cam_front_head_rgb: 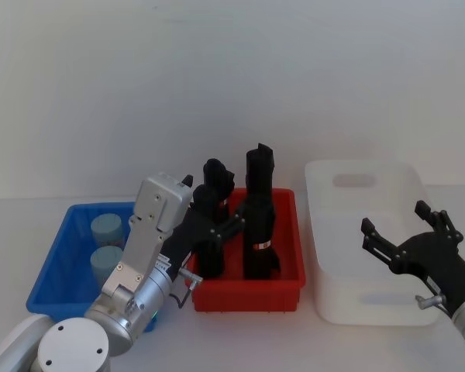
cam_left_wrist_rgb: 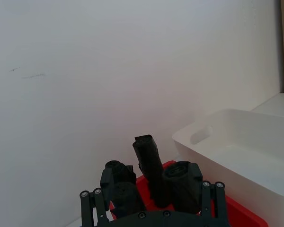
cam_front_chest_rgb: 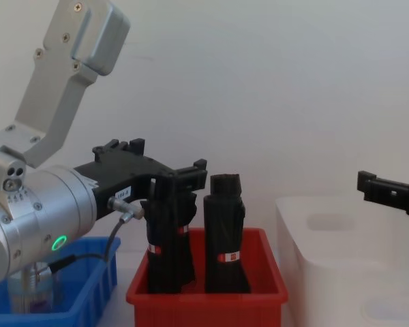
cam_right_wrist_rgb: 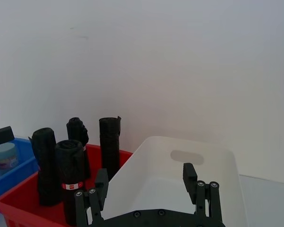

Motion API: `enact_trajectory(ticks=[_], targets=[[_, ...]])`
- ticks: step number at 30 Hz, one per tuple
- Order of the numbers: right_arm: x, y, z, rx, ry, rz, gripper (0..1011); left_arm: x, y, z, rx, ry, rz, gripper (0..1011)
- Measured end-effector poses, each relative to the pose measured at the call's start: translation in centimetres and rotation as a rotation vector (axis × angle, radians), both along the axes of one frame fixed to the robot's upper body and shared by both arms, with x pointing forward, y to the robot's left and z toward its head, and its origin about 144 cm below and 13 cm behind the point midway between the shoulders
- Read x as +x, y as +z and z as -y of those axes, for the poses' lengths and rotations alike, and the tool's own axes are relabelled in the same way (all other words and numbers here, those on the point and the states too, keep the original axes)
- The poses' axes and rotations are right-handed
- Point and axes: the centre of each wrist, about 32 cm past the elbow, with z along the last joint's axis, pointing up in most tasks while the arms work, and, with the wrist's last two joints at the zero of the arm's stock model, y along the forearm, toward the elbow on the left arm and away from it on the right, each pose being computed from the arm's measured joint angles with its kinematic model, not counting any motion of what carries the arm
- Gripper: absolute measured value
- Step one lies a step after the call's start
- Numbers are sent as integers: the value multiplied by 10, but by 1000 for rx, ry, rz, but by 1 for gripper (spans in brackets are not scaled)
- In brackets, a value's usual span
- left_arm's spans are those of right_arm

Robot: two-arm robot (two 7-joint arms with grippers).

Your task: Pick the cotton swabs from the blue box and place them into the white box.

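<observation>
Head view puts the two cotton swabs (cam_front_head_rgb: 106, 229) inside the blue box (cam_front_head_rgb: 56, 242) at the left of the worktop (cam_front_head_rgb: 240, 341), one tub at the far end and the second (cam_front_head_rgb: 104, 263) just nearer, both standing with their pale blue tops up. The right wrist view catches one of them (cam_right_wrist_rgb: 4, 159) low behind the blue wall.

Right of the blue box, just beside it, sits a red bin (cam_front_head_rgb: 248, 294) holding tall black rolled bundles (cam_front_head_rgb: 260, 209). These are not part of the job.

Farther right stands the white box (cam_front_head_rgb: 372, 298), and what shows of its inside looks bare in both the head and the right wrist views.

The left claw (cam_front_head_rgb: 226, 218) hangs over the near left part of the red bin, close to the bundles. It is spread and pinches nothing. It is to the right of the blue box, not above the tubs. The right claw (cam_front_head_rgb: 395, 218) hovers over the near right part of the white box, also spread and holding nothing.

By my reading nothing is moved yet: both visible tubs remain to be picked and carried across to the white box.
</observation>
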Motion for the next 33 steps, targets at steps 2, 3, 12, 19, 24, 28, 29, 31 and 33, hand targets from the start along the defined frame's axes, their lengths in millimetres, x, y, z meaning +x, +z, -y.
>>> enact_trajectory(ticks=[2, 3, 12, 19, 24, 28, 29, 31, 33], targets=[[0, 0, 0, 0, 0, 0, 1002, 0, 0, 0, 0, 0, 0, 1000], [0, 0, 0, 0, 0, 0, 1001, 0, 0, 0, 0, 0, 0, 1000], [0, 0, 0, 0, 0, 0, 1001, 0, 0, 0, 0, 0, 0, 1000], [0, 0, 0, 0, 0, 0, 1002, 0, 0, 0, 0, 0, 0, 1000], [0, 0, 0, 0, 0, 0, 1001, 0, 0, 0, 0, 0, 0, 1000], [0, 0, 0, 0, 0, 0, 1002, 0, 0, 0, 0, 0, 0, 1000], [0, 0, 0, 0, 0, 0, 1001, 0, 0, 0, 0, 0, 0, 1000], [0, 0, 0, 0, 0, 0, 1002, 0, 0, 0, 0, 0, 0, 1000], [0, 0, 0, 0, 0, 0, 1001, 0, 0, 0, 0, 0, 0, 1000]])
